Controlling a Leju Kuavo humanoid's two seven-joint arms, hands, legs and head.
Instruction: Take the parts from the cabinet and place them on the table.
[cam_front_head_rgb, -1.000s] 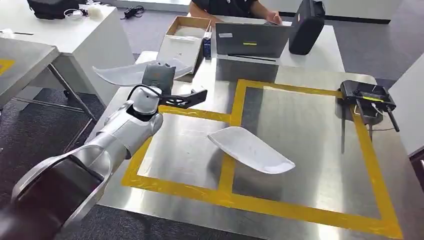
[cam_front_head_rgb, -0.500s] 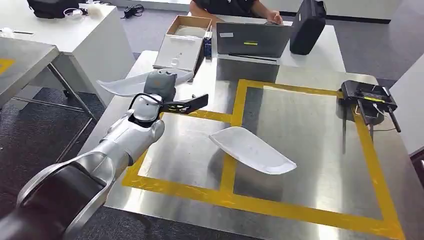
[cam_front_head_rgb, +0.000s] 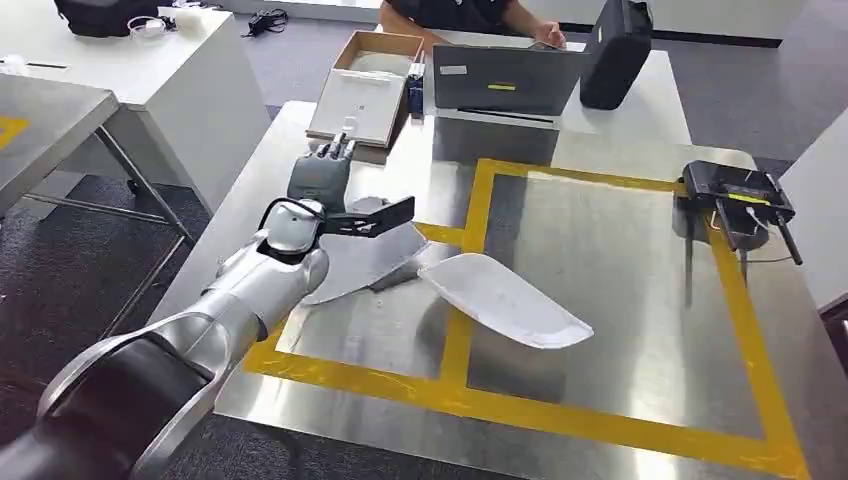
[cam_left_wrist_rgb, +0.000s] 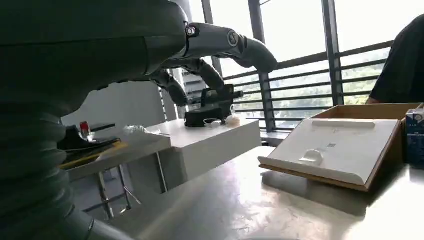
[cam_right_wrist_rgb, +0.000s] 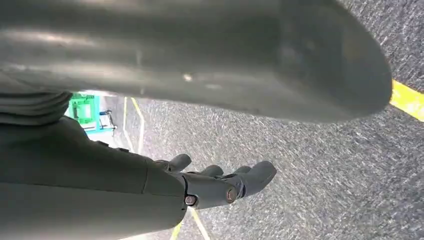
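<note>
The left hand (cam_front_head_rgb: 320, 172) is raised above the far left part of the steel counter (cam_front_head_rgb: 620, 270), its fingers (cam_front_head_rgb: 338, 150) spread and extended, holding nothing. The left wrist view shows the same fingers (cam_left_wrist_rgb: 210, 75) stretched out in the air with no object between them.

2 white blade-shaped parts lie on the counter. One white part (cam_front_head_rgb: 365, 262) rests flat just beside and partly under the left forearm, across the far line of the left cell of the yellow tape grid (cam_front_head_rgb: 470, 235). The other white part (cam_front_head_rgb: 505, 298) lies across the tape line that divides the 2 cells, its pointed end towards the right cell. The 2 parts sit close together, their near ends almost meeting; whether they touch cannot be told.

The right hand (cam_right_wrist_rgb: 220, 182) hangs over grey carpet, fingers loosely extended and apart, gripping nothing.

At the far edge of the counter stand an open cardboard box (cam_front_head_rgb: 365, 85) with a white insert, a laptop (cam_front_head_rgb: 505, 80) and a black bag (cam_front_head_rgb: 612, 52), with a person (cam_front_head_rgb: 455, 12) seated behind them. A black controller with antennas (cam_front_head_rgb: 735, 195) sits at the right edge.
</note>
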